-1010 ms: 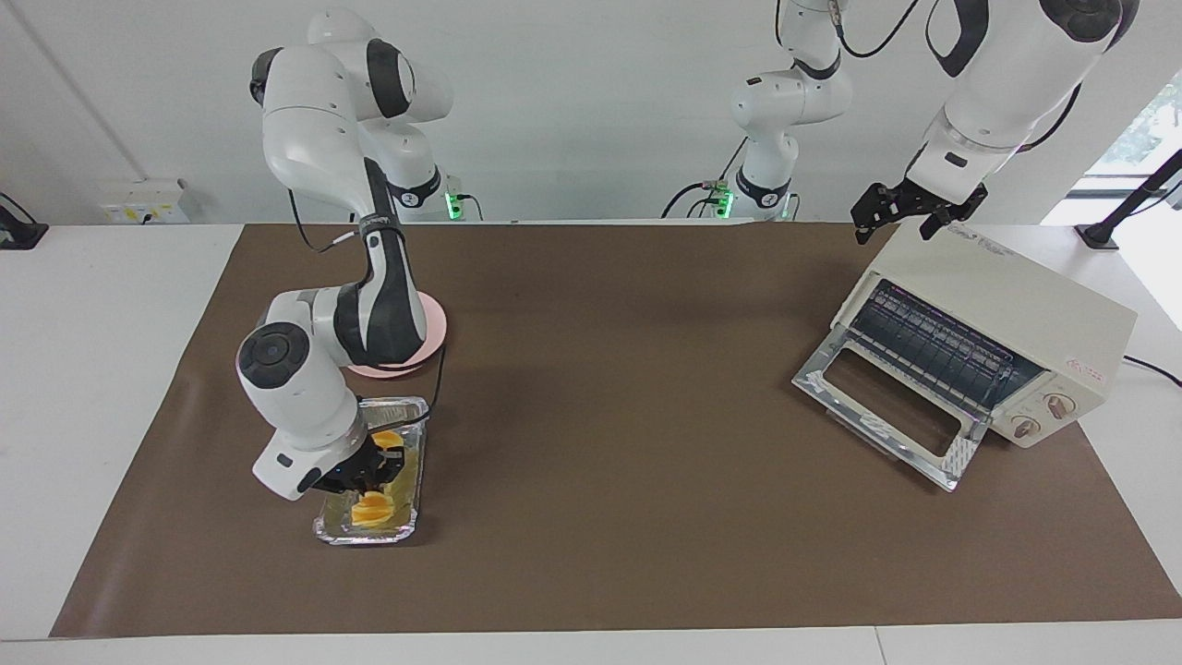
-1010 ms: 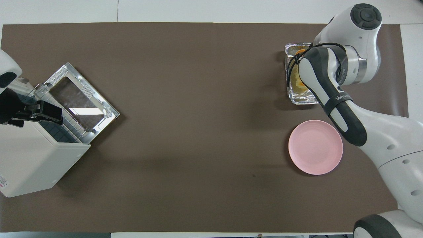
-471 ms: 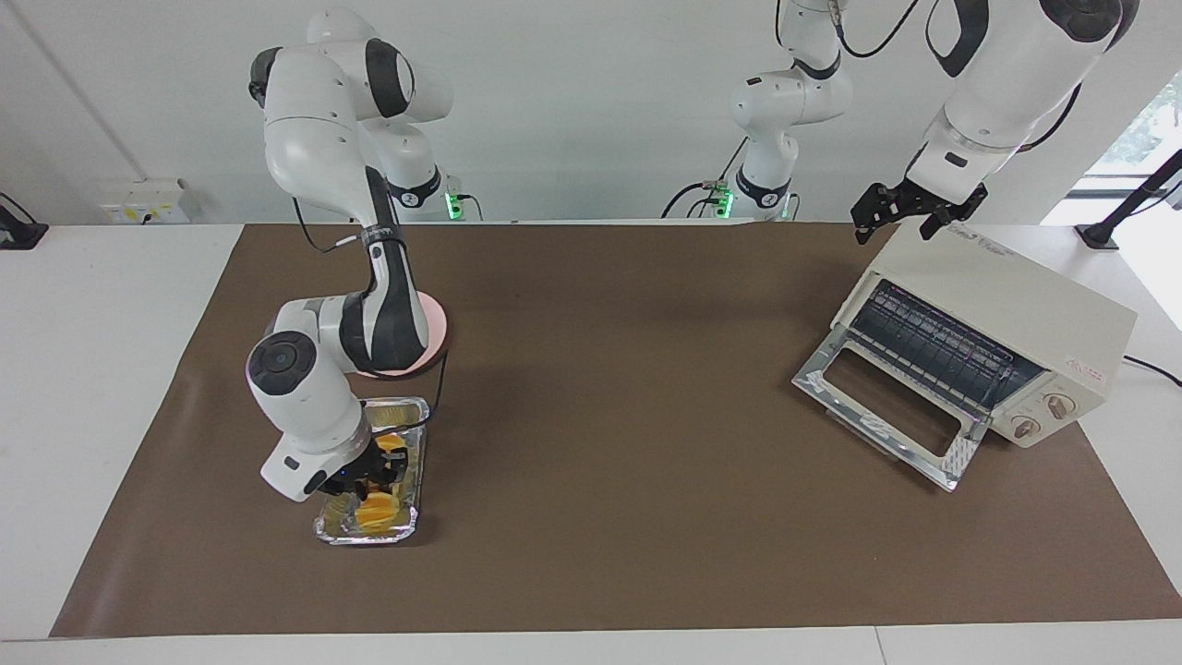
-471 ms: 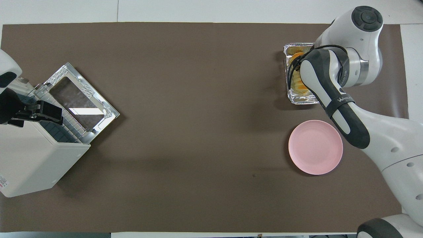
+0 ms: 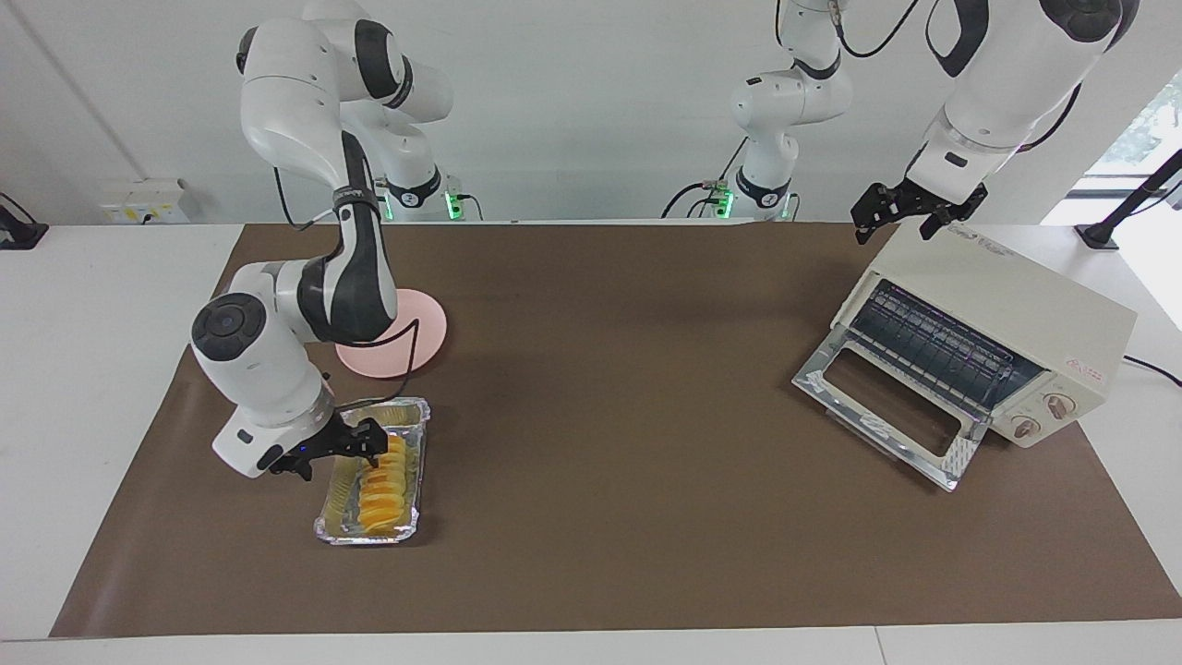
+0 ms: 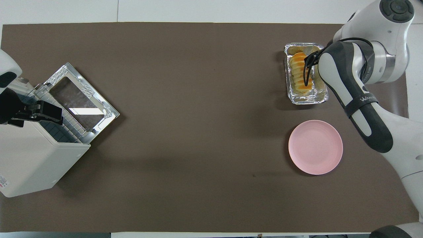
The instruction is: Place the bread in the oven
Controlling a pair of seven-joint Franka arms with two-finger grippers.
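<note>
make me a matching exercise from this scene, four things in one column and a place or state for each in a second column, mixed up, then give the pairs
Things:
1. bread
2. oven
3. pink plate
4. left gripper

Places or states:
A. bare, nearer to the robots than the foil tray
B. lying in the foil tray
C. over the oven's top, waiting
D. door dropped open, wire rack showing

Pairs: 1-B, 2-D, 3-A, 4-C
</note>
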